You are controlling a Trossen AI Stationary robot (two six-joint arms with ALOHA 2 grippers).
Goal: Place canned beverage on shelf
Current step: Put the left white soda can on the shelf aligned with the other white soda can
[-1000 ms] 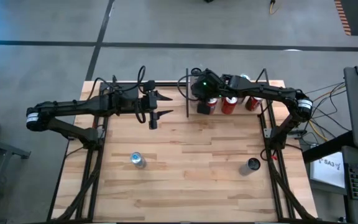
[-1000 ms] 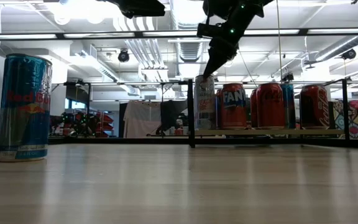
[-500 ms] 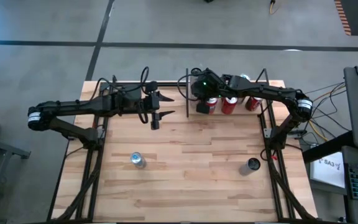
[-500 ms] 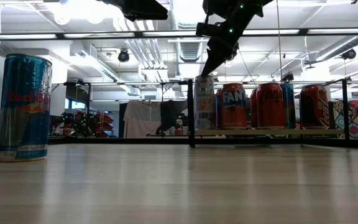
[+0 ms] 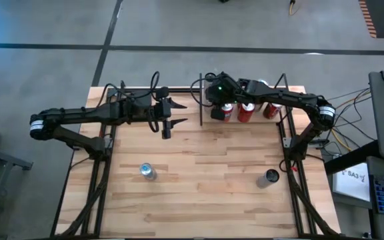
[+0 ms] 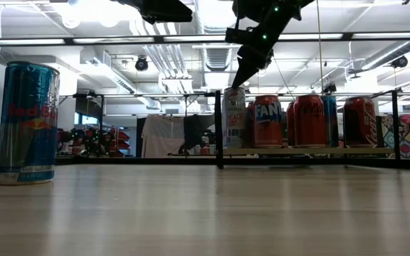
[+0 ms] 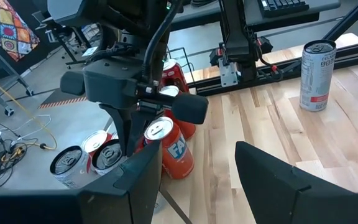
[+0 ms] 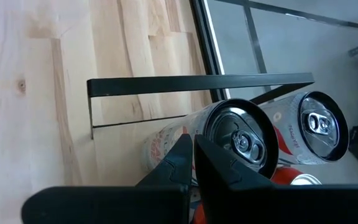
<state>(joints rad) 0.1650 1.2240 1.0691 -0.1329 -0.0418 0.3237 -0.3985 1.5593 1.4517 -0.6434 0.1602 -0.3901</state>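
Observation:
The shelf (image 6: 312, 151) stands at the table's far right and carries several upright cans. A white can (image 6: 234, 117) stands at its left end beside an orange can (image 6: 267, 121). My right gripper (image 6: 235, 83) is shut and slants down from above onto the white can's top (image 8: 241, 140). My left gripper (image 5: 171, 117) hangs open and bare above the table, left of the shelf. A blue can (image 5: 147, 171) stands on the near left of the tabletop. A silver can (image 5: 269, 178) stands on the near right. My right gripper's shut fingertips (image 8: 188, 155) reach the left side of the white can's top rim (image 8: 211, 134), slanting down from above and from the table's right. Whether they touch the rim I cannot tell. The can stands upright on the shelf board.
Thin black rods and posts (image 8: 197, 84) edge the shelf. The right arm (image 5: 292, 100) reaches over the row of cans. Bare wood lies between the two loose cans and in front of the shelf (image 5: 212, 160).

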